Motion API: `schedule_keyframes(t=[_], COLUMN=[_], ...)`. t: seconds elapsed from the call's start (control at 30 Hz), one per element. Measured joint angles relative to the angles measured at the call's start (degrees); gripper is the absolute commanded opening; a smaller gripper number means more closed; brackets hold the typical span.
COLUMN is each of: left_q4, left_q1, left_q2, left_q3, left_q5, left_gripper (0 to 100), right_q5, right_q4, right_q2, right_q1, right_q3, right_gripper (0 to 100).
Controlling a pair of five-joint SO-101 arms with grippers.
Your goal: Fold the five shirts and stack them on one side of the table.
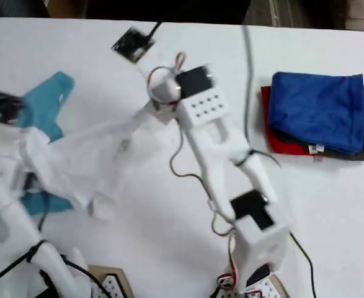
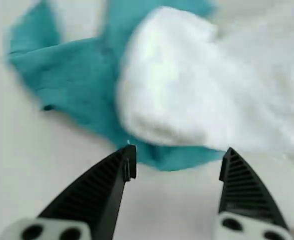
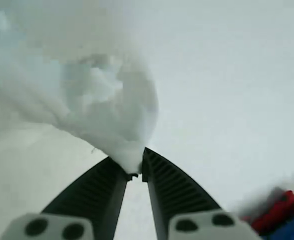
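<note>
Right pincer (image 3: pixel 136 169) tight on white shirt (image 3: pixel 106 95), left pincer (image 2: pixel 179 152) spread; unreadable white tag (image 1: pixel 316 148) on folded stack (image 1: pixel 321 108).

No readable text or labels

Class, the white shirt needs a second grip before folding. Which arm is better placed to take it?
Probably left: the left pincer hangs open beside the white shirt lying on the teal shirt, while the right pincer is shut on its pulled-out end.
</note>
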Motion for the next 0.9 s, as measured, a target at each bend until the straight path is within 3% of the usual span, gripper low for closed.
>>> schedule_keyframes(t=[0.17,0.3,0.4,0.53,0.6,0.67,0.9], left_q4=[-3.43,-13.63,-21.01,-25.93,-27.34,-27.6,-22.59], left_q1=[17.49,23.47,23.91,19.52,16.26,13.89,12.75], left_q2=[0.0,0.0,0.0,0.0,0.0,0.0,0.0], left_q3=[11.87,21.71,25.85,26.81,26.81,26.81,18.55], left_q5=[3.25,7.12,8.7,8.79,8.79,8.62,7.65], left_gripper=[29,29,23,1,6,4,3], right_q5=[2.11,2.29,2.29,2.81,2.81,2.81,2.73], right_q4=[2.81,5.98,6.77,6.77,6.77,6.77,6.77], right_q2=[-6.07,-6.33,-6.33,-6.33,-6.33,-6.33,-6.33], right_q1=[1.58,2.9,4.04,8.0,10.81,13.1,13.89], right_q3=[-0.09,-0.09,-0.09,-0.18,-0.18,-0.18,-0.18], right_gripper=[2.1,2.1,2.1,2.1,2.1,2.1,2.1])
